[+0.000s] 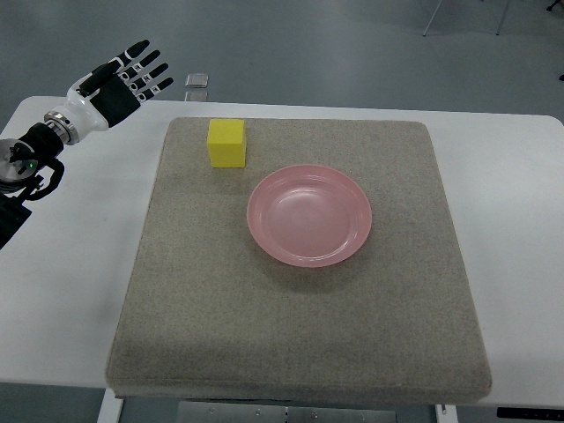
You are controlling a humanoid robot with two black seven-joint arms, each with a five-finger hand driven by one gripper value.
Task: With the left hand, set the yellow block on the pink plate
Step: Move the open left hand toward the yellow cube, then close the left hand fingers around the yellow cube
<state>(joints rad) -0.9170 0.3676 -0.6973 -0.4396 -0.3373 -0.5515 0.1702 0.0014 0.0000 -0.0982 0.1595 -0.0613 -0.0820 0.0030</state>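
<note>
A yellow block [226, 143] sits on the grey mat near its far left corner. A pink plate [309, 215] lies empty on the mat's middle, just right of and nearer than the block. My left hand [130, 77] hovers at the upper left, over the white table's far edge, well left of the block. Its fingers are stretched out straight and hold nothing. The right arm does not show.
The grey mat [300, 335] covers most of the white table [520, 203]. A small clear object [196, 80] lies at the table's far edge, just right of my left hand. Grey floor lies beyond the table.
</note>
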